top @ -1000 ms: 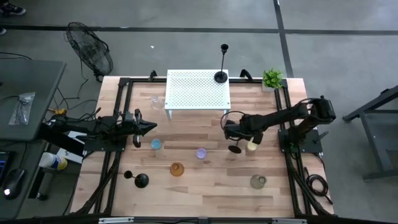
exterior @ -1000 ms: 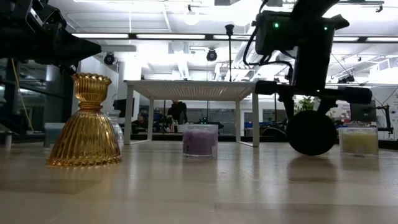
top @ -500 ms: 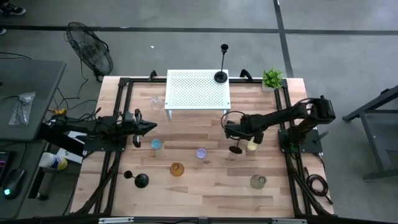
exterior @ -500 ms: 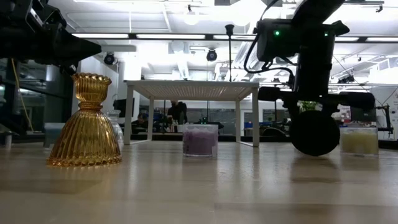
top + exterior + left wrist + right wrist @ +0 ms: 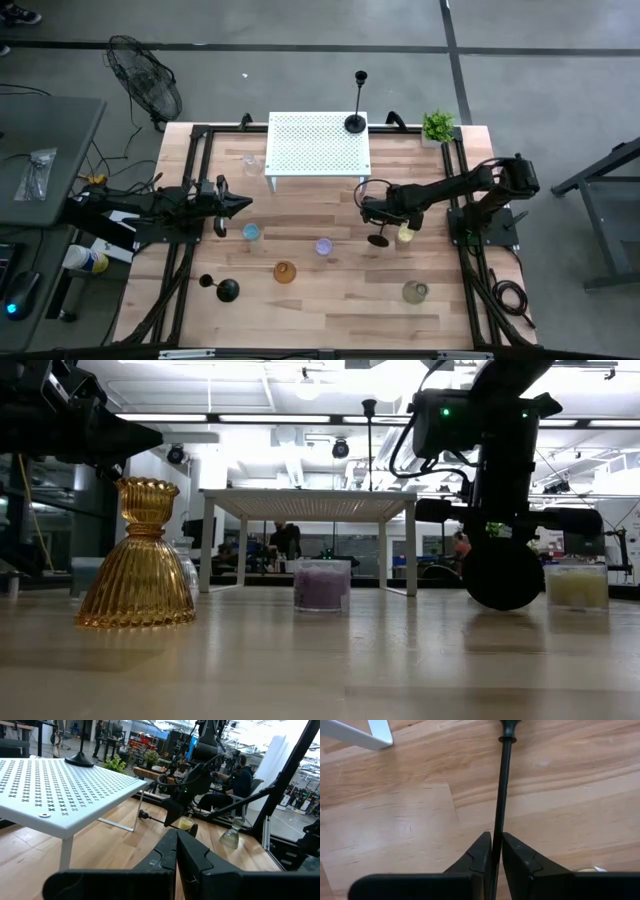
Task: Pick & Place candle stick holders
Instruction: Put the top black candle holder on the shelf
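A black candle stick holder point(image 5: 379, 240) lies on the wood at the middle right, its round base point(image 5: 500, 573) toward the near edge and its cup point(image 5: 509, 725) toward the far edge. My right gripper point(image 5: 496, 837) stands over it, shut on its stem. A second black holder point(image 5: 355, 122) stands upright on the white perforated stand point(image 5: 315, 145). A third point(image 5: 226, 290) lies on its side near the front left. My left gripper point(image 5: 246, 204) waits shut at the left, pointing level. My right gripper pinches the thin stem point(image 5: 498, 817) between its two fingers, somewhere between cup and base. The fingers point(image 5: 479, 851) come steeply from above, one on each side of the stem. The holder lies along the table, and its base rim point(image 5: 500, 606) looks to rest on the wood.
Small glass holders dot the table: blue point(image 5: 251, 232), purple point(image 5: 323, 246), amber point(image 5: 285, 271), yellow point(image 5: 405, 233) right beside the held holder, a clear one point(image 5: 415, 291) near the front right. A green potted plant point(image 5: 437, 126) stands at the far right corner.
My right gripper has stayed over the lying candle stick holder, rolled a little, and drawn its fingers together on the stem. The holder still lies on the table.
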You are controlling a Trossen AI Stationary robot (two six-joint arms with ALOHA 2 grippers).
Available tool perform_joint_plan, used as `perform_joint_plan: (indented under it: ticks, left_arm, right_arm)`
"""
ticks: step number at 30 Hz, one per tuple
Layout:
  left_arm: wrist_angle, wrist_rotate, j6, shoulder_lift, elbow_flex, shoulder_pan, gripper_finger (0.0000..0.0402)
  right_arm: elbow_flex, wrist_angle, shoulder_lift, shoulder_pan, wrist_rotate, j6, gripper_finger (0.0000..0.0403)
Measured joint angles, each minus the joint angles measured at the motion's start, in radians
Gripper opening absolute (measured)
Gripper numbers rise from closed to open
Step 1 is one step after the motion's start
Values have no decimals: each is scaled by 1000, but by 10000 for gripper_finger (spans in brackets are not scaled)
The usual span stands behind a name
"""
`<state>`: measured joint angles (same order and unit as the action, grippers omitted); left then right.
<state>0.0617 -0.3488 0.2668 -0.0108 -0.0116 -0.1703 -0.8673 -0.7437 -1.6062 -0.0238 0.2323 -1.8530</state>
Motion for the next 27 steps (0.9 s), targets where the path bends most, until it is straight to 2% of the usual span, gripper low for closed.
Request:
perform_joint_plan:
  ticks: [15, 21, 24, 27]
  left_arm:
    - [0, 0, 0, 0, 0, 0, 1]
    - [0, 0, 0, 0, 0, 0, 1]
    - [0, 0, 0, 0, 0, 0, 1]
    - [0, 0, 0, 0, 0, 0, 1]
  right_arm:
    - [0, -13, 75, -2, 38, 2, 35]
    - [0, -13, 102, 27, -15, 16, 37]
    - [0, -4, 106, 56, -49, 65, 56]
    - [0, 13, 107, 72, -72, 103, 94]
